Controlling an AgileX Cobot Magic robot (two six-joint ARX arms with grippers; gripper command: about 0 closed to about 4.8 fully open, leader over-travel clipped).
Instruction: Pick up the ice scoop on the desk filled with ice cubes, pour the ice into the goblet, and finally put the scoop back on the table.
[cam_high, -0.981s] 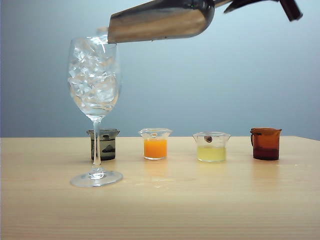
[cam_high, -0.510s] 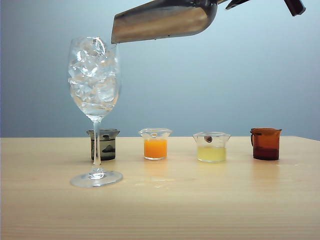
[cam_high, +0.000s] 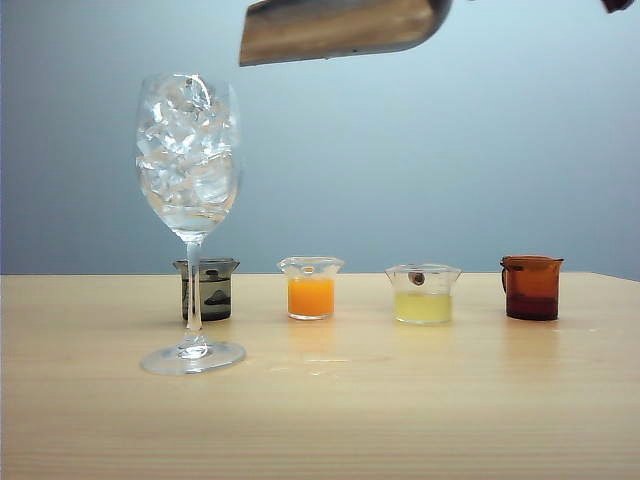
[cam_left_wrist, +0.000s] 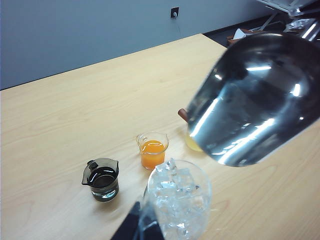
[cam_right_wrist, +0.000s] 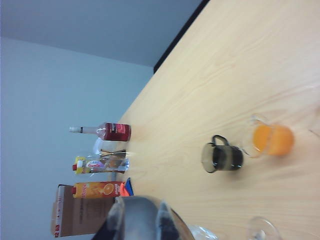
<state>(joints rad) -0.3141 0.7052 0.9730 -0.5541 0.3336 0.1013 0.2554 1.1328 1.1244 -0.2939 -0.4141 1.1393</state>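
In the exterior view the ice scoop (cam_high: 345, 28) hangs high, cut off by the top edge, its mouth above and right of the goblet (cam_high: 189, 215). The goblet, full of ice cubes (cam_high: 187, 150), stands on the surface (cam_high: 400, 420) at the left, its stem partly hiding a dark beaker (cam_high: 207, 288). Rightward stand an orange beaker (cam_high: 310, 287), a yellow beaker (cam_high: 423, 293) and a brown beaker (cam_high: 531, 287).

The left wrist view alone shows the scoop's empty interior; it covers most of the yellow and brown beakers. The left end effector (cam_left_wrist: 137, 227) is a blurred sliver; it is closed and empty.

In the right wrist view the right end effector (cam_right_wrist: 137, 220) is blurred and cropped, fingers close together around the scoop's handle. Only here, bottles (cam_right_wrist: 102, 132) and a carton (cam_right_wrist: 85, 210) appear at the far end.
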